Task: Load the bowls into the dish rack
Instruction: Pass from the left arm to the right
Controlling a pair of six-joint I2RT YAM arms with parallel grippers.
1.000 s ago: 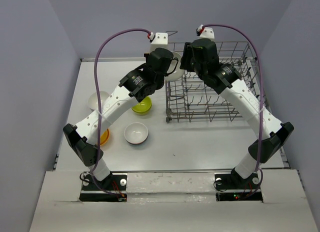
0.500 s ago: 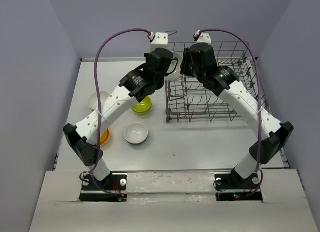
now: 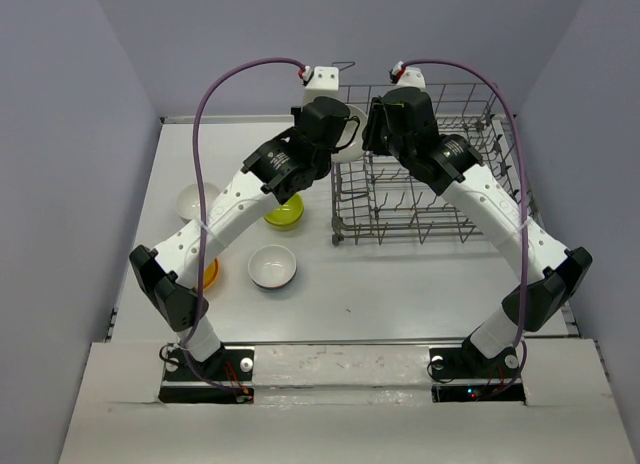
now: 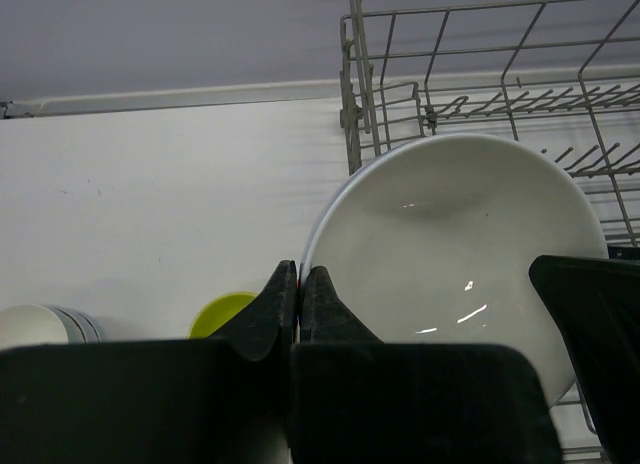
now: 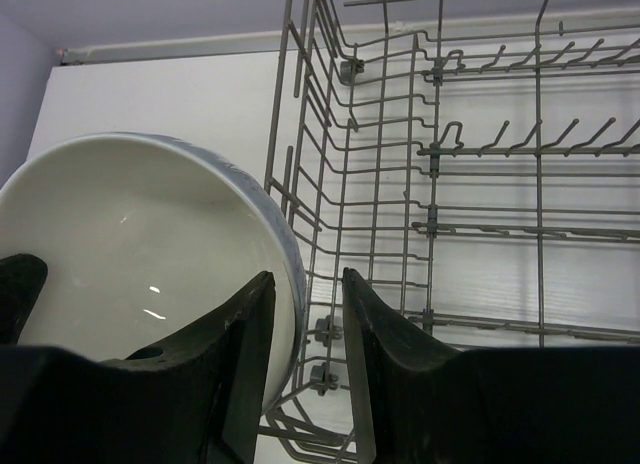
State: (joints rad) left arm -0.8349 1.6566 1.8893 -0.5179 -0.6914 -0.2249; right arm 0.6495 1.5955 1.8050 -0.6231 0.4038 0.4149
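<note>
A white bowl [image 3: 347, 141] hangs in the air at the left edge of the grey wire dish rack [image 3: 430, 189]. My left gripper [image 3: 336, 134] is shut on its rim; the left wrist view shows the bowl [image 4: 460, 234] and the closed jaws [image 4: 299, 276] pinching its edge. My right gripper [image 3: 371, 132] is open, and its jaws [image 5: 307, 284] straddle the opposite rim of the same bowl [image 5: 140, 244] without closing. On the table lie a lime bowl [image 3: 284, 212], a white bowl [image 3: 272, 266], an orange bowl [image 3: 208, 274] partly hidden by my left arm, and another white bowl [image 3: 195, 198].
The rack [image 5: 450, 184] shows rows of upright tines and no bowls inside in the right wrist view. It fills the table's far right. The back wall stands just behind it. The lime bowl [image 4: 220, 312] lies below the held bowl.
My right gripper has shifted slightly towards the held bowl's rim. My left gripper and the bowl have barely moved.
</note>
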